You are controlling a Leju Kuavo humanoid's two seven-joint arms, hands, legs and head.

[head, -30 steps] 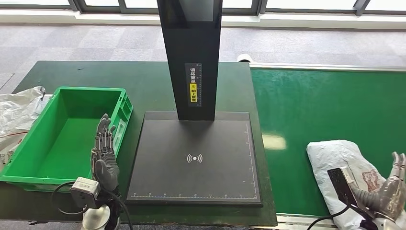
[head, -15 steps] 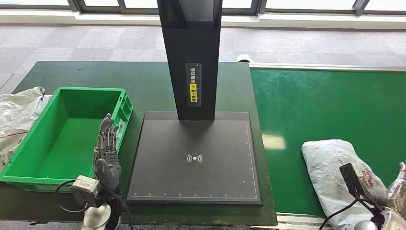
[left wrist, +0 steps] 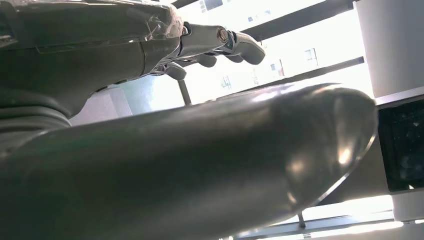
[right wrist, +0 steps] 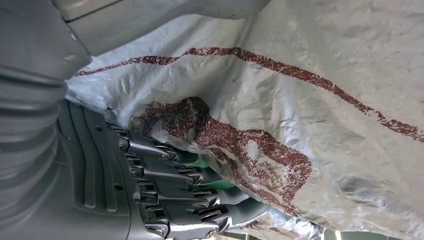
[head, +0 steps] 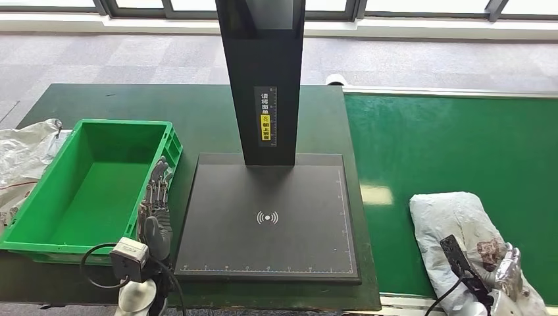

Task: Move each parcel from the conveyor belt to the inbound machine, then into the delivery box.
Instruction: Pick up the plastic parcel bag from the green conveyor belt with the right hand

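A grey plastic-wrapped parcel (head: pixel 460 234) with dark red printing lay on the green conveyor belt (head: pixel 447 145), at its near edge on the right side of the head view. The right hand (head: pixel 505 276) was against the near end of the parcel; in the right wrist view its dark fingers (right wrist: pixel 190 197) reached under the crumpled wrapping with the thumb above it, so the hand looked to be closing on the parcel, though I could not tell whether the grip was complete. The parcel (right wrist: pixel 300 100) took up most of that view.

The inbound machine (head: pixel 266 217) stood in the middle of the dark green tabletop (head: pixel 99 99), a flat black plate with a white signal mark and a black post (head: pixel 263 72) rising from its far edge, carrying a yellow label. Left of it sat the green delivery box (head: pixel 39 191), with nothing visible inside. The left hand (head: pixel 155 210) hovered upright between the box's right wall and the plate's left edge, fingers extended, loosely apart and holding nothing; the left wrist view showed its fingers (left wrist: pixel 235 45) slightly curved against bright windows. Crumpled white plastic bags (head: pixel 20 158) lay just beyond the box's left side
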